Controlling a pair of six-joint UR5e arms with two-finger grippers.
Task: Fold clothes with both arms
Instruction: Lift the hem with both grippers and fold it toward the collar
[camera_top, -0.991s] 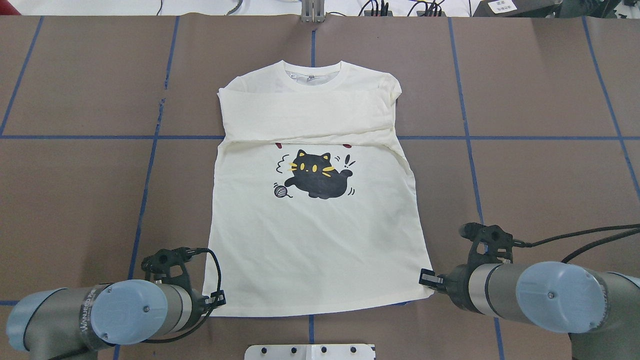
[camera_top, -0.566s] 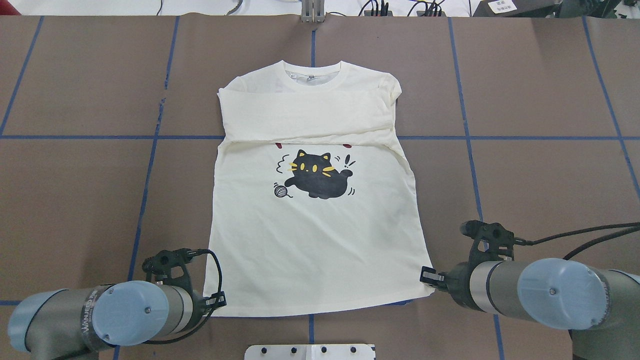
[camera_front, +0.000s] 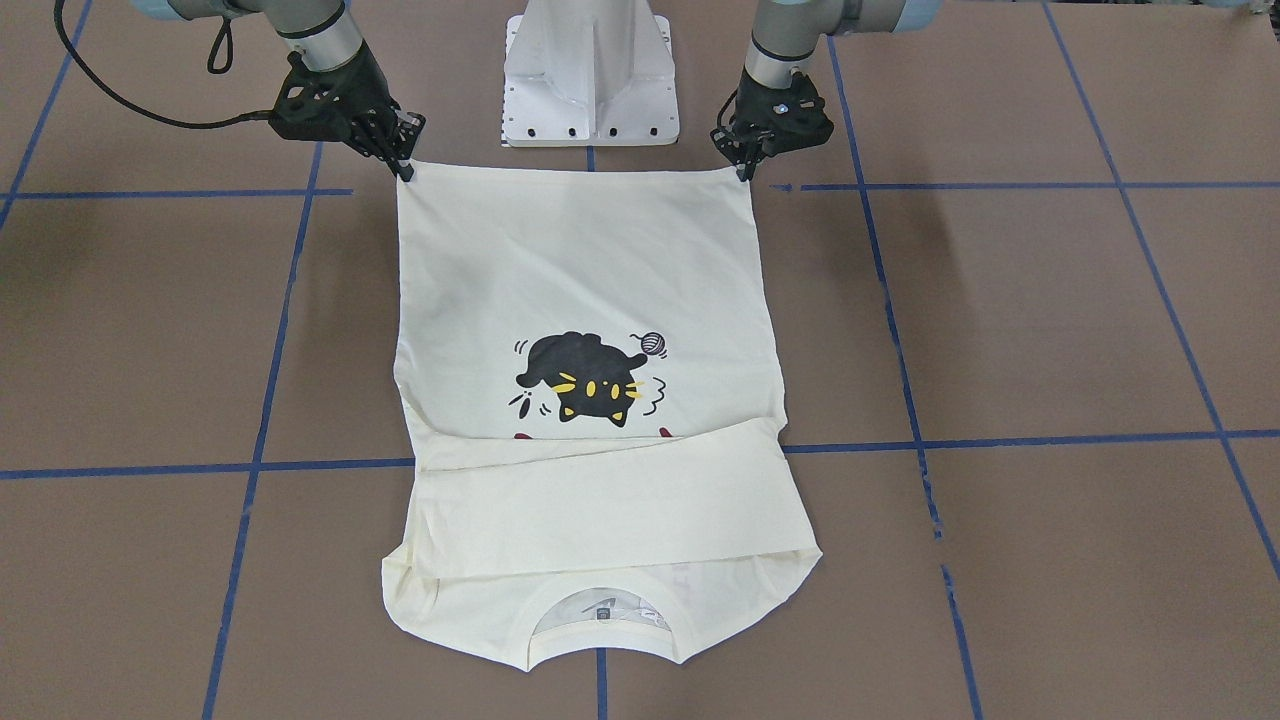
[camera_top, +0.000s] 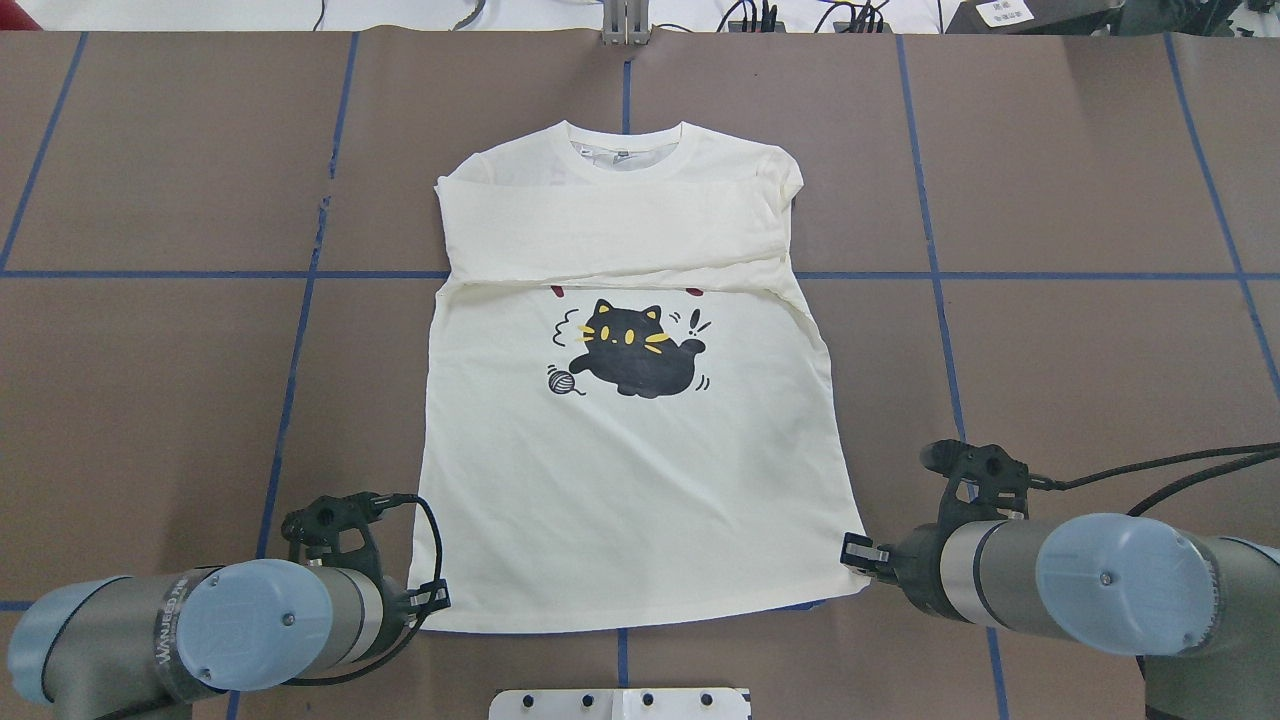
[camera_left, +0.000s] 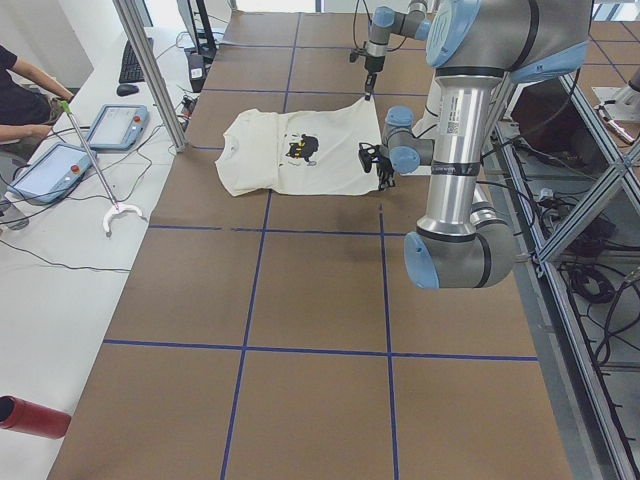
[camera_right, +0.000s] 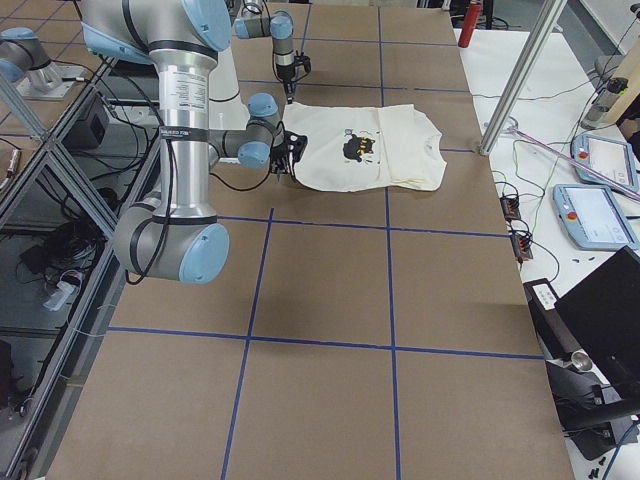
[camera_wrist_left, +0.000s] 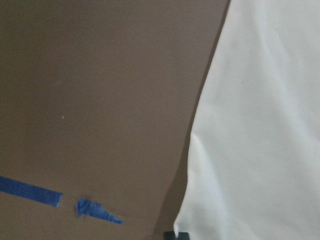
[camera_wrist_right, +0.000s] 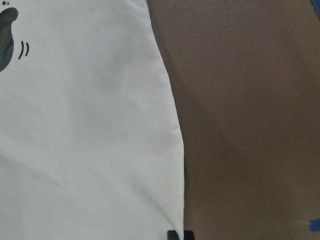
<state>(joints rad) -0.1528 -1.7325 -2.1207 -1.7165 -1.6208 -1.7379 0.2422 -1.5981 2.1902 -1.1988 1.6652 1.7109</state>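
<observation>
The cream shirt lies flat on the brown table, black cat print facing up. Both sleeves are folded across the chest and hide most of the red lettering. The collar points away from the robot. My left gripper is shut on the hem's left corner, low at the table; it also shows in the front view. My right gripper is shut on the hem's right corner, also in the front view. The wrist views show the shirt's side edges.
The white pedestal base stands just behind the hem. Blue tape lines cross the table. An operator sits at a side bench with tablets. A red cylinder lies near the table's end.
The right arm has shifted very slightly. The shirt lies as before and both grippers stay at the hem corners.
</observation>
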